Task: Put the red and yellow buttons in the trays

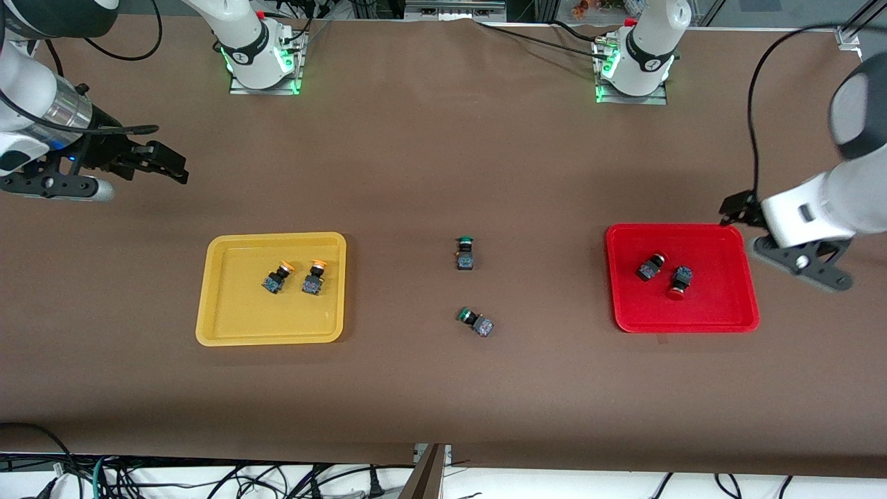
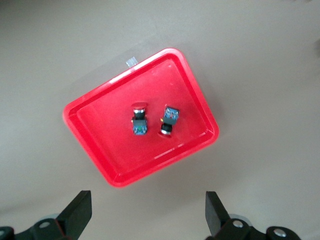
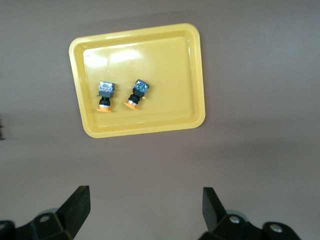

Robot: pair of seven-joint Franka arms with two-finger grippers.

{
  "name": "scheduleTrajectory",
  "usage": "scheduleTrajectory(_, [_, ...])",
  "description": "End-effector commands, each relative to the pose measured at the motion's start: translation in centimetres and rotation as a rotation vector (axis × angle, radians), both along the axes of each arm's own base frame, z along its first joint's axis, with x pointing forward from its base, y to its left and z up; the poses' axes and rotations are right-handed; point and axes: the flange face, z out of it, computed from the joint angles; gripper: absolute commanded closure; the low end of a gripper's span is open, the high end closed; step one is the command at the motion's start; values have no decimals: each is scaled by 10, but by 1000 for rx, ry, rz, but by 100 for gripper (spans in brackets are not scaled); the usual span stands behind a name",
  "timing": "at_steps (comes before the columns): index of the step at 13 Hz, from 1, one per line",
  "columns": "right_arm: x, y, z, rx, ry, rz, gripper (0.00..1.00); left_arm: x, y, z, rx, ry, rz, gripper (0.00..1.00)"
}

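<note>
Front view. Right gripper (image 1: 166, 165) is up in the air over bare table at the right arm's end, farther from the camera than the yellow tray (image 1: 271, 288); it carries nothing. Left gripper (image 1: 736, 208) is over the table just beside the corner of the red tray (image 1: 682, 277) at the left arm's end; its fingers are mostly hidden by the wrist in this view.

The yellow tray holds two yellow buttons: one (image 1: 277, 278) beside the other (image 1: 314, 277), close but apart, both lying on their sides, caps pointing away from the camera. The red tray holds two red buttons (image 1: 651, 266) (image 1: 680, 281), close but apart, both lying down. Two green buttons lie on the brown table (image 1: 443, 388) between the trays: one (image 1: 465, 252) farther from the camera, the other (image 1: 475, 321) nearer.

Left wrist view. Left gripper (image 2: 147, 212) fingers spread wide, nothing between them. Red tray (image 2: 90, 102) lies below, both red buttons (image 2: 139, 120) (image 2: 169, 120) near its middle, side by side, not touching.

Right wrist view. Right gripper (image 3: 145, 210) fingers spread wide, nothing held. Yellow tray (image 3: 150, 120) lies below with both yellow buttons (image 3: 105, 95) (image 3: 137, 93) inside, side by side, apart.
</note>
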Motion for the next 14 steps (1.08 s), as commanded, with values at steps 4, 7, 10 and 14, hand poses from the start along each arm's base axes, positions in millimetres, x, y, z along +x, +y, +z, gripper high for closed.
scheduleTrajectory(4, [10, 2, 14, -32, 32, 19, 1, -50, 0, 70, -10, -90, 139, 0])
scheduleTrajectory(7, [12, 5, 21, -41, 10, 24, 1, -73, 19, 73, -6, -168, 318, 0])
scheduleTrajectory(10, [12, 2, 19, -43, 17, 16, 1, -74, 50, 59, -27, -243, 380, 0])
scheduleTrajectory(14, [13, 3, 18, -44, 19, 16, 1, -86, 54, 49, -26, -237, 387, 0])
